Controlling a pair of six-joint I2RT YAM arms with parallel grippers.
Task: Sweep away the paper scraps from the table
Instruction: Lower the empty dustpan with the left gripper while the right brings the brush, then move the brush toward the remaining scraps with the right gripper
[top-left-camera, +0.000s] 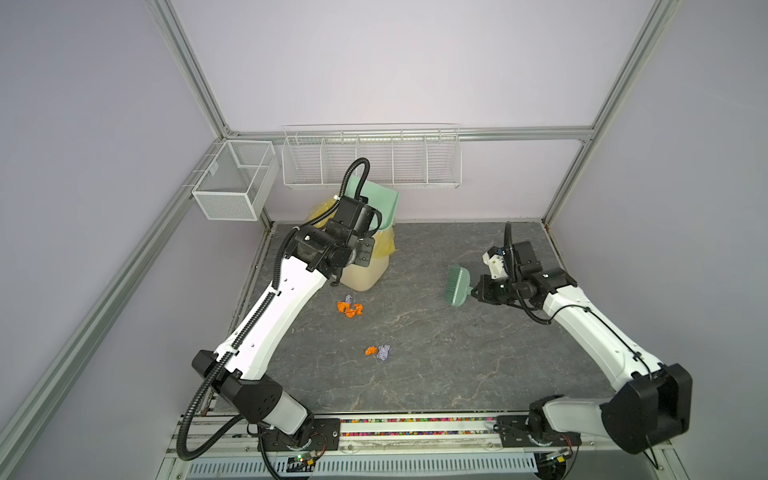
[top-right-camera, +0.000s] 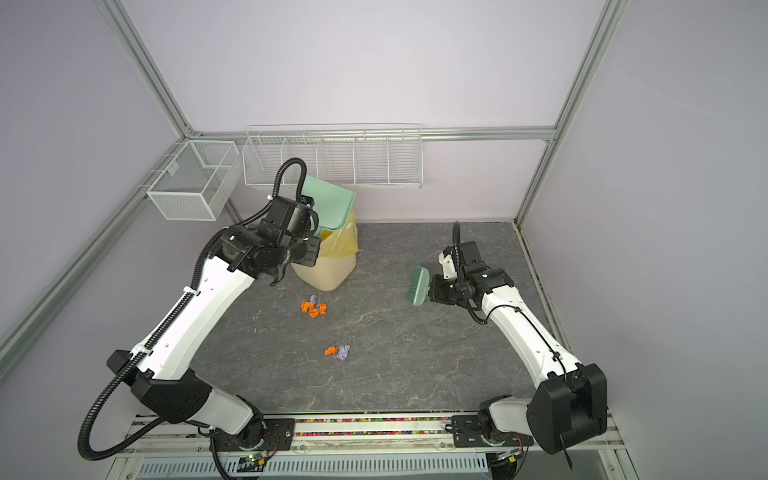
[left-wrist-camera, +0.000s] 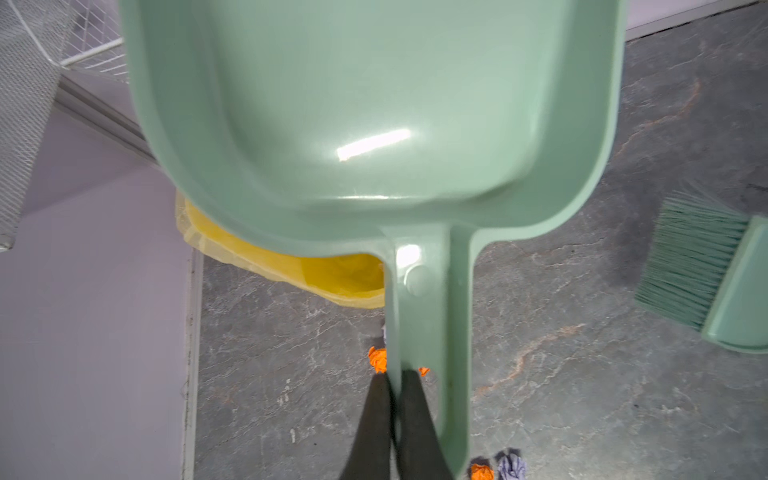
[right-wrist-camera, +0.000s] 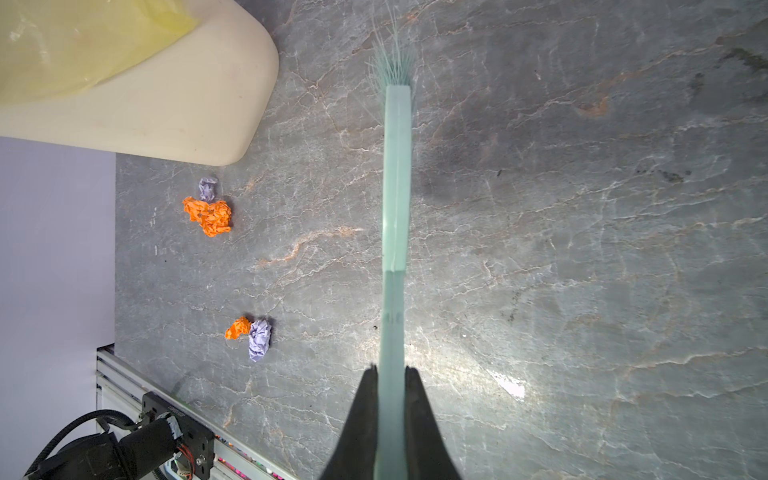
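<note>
Jaws of left gripper (left-wrist-camera: 392, 376) pinched tight on the side rim of the handle of a mint-green plastic dustpan (left-wrist-camera: 374, 104). Pan held up in the air ahead of the fingers, tilted over the mouth of a cream plastic bin (top-left-camera: 365, 272) lined with a yellow bag. Same for right gripper (right-wrist-camera: 390, 370): clamped on the flat handle of a mint-green plastic brush (right-wrist-camera: 397, 187), bristles out past the fingertips. Can't tell if they touch the dark grey veined table (top-left-camera: 457, 365).

All paper scraps (right-wrist-camera: 208, 214), small crumpled orange and lavender wads, lie on the table in two groups. Orange-plus-lavender pair (top-left-camera: 377, 351) sits back toward the arm bases from both grippers. Orange clump (top-left-camera: 350, 307) with one lavender wad is lower than the left gripper, just in front of the bin. White wire baskets (top-left-camera: 372, 160) on the back wall, beyond both grippers.
</note>
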